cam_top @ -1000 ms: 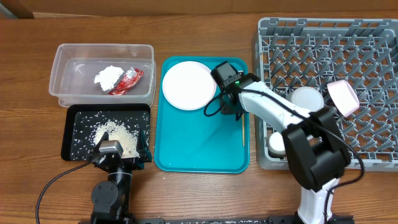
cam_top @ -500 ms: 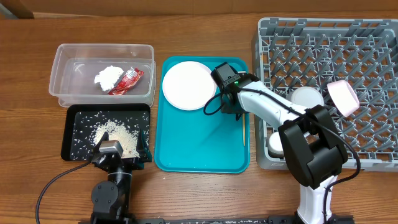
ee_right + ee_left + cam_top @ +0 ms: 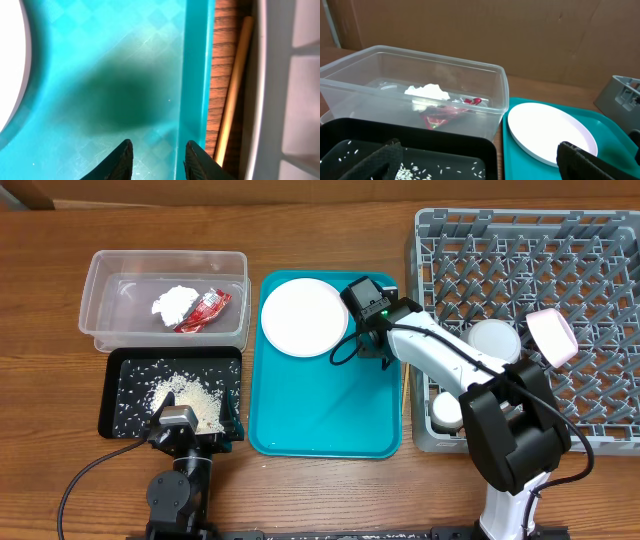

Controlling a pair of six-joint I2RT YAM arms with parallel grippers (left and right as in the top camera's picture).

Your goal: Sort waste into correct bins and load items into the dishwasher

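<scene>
Right, a chopstick (image 3: 232, 95) is what I look for first. In the right wrist view it lies flat on the bare counter (image 3: 320, 490), in the narrow gap between the right rim of the teal tray (image 3: 195, 65) and the near wall of the dish rack (image 3: 272, 100). It runs along that gap and seems to touch neither side.

My right tool (image 3: 160, 161) hangs low over the tray's right edge, partly spread and gripping nothing. One fingertip is above the tray floor and the other above the rim, just beside the chopstick. I can also see the chopstick in the overhead view.

The large plate (image 3: 303, 317) sits in the tray's far left corner, near the right arm's wrist. In the rack I see a white round dish (image 3: 495, 338), a pale bowl (image 3: 552, 335) tilted up on its edge to the right of it, and a small cup (image 3: 445, 410) at the near left corner, partly hidden behind the arm.

Left of the teal tray, the clear tub (image 3: 100, 270) holds the tissue (image 3: 176, 301) and the red wrapper (image 3: 205, 310), which touch each other. The black tray (image 3: 105, 395) sits just in front of the tub with rice scraps (image 3: 190, 395) heaped and scattered in it.

My left tool (image 3: 477, 150) rests at the black tray's near edge, spread wide and empty.
</scene>
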